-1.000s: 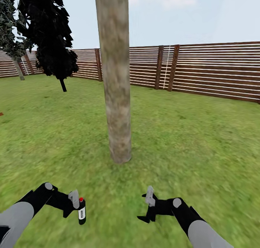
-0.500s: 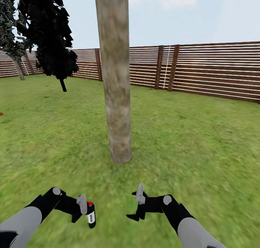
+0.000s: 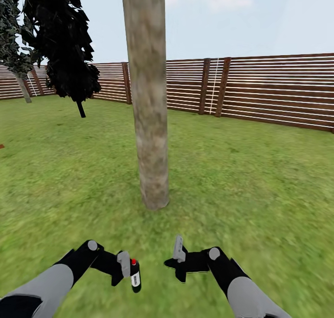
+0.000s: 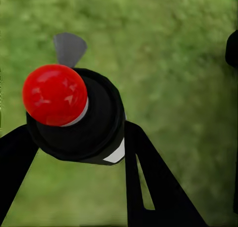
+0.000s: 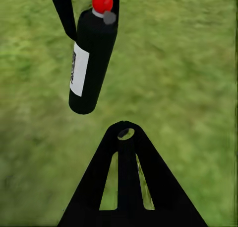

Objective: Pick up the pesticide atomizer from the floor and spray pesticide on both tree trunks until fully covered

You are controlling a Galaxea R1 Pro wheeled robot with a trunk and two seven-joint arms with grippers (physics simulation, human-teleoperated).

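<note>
grass (image 3: 260,206) around tree trunk (image 3: 149,123); left gripper (image 3: 126,268) holds pesticide atomizer (image 3: 135,276)

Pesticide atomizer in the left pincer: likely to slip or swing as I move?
The pesticide atomizer looks rigid and small, so probably light. The left pincer holds it near the top with the body hanging free, so it may pivot. Its smooth round body could slip.
</note>
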